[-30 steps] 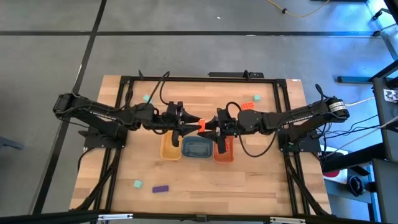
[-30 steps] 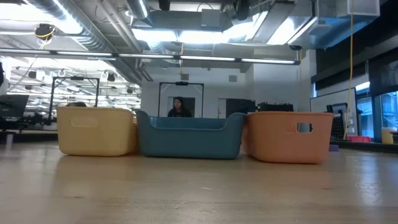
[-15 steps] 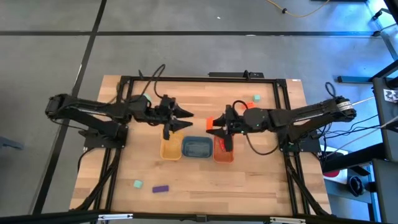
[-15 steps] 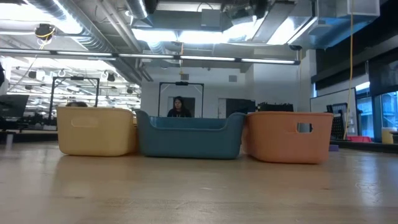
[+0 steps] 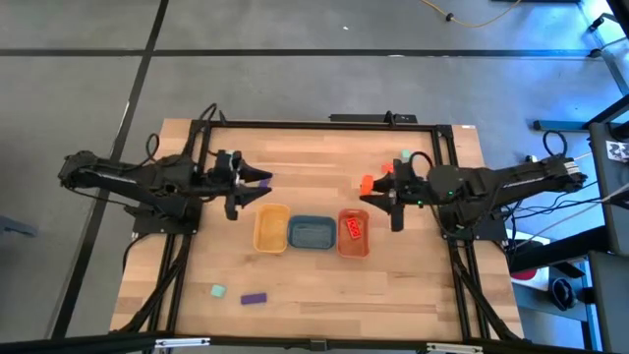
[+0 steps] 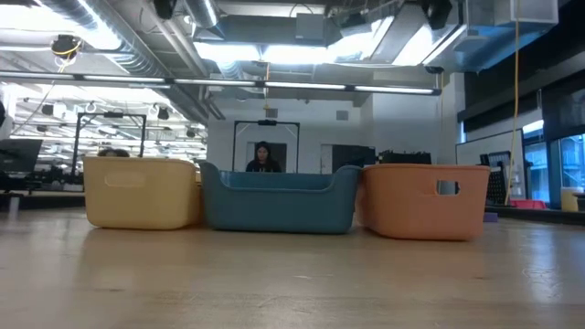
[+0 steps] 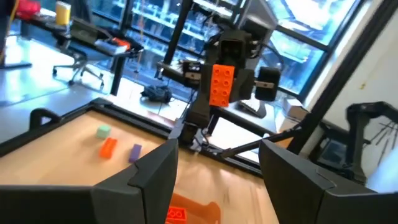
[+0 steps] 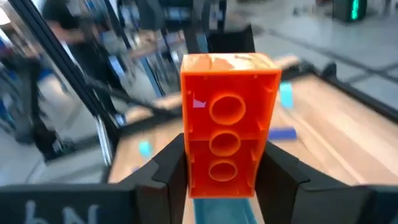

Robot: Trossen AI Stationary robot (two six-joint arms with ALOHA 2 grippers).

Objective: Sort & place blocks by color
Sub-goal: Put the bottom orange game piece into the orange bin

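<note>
Above the table, right tool (image 5: pixel 371 185) has withdrawn, gripping orange-red brick (image 8: pixel 228 158).

A lab or workshop — bare ceiling ducts (image 6: pixel 137 46), strip lights (image 6: pixel 302 87), rows of workbenches (image 6: pixel 37 187).

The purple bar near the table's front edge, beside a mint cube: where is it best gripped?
Take the purple bar at mid-length, across its narrow width, coming straight down. It lies flat, long axis left to right, and the mint cube sits apart off one end, leaving both long sides free.
</note>
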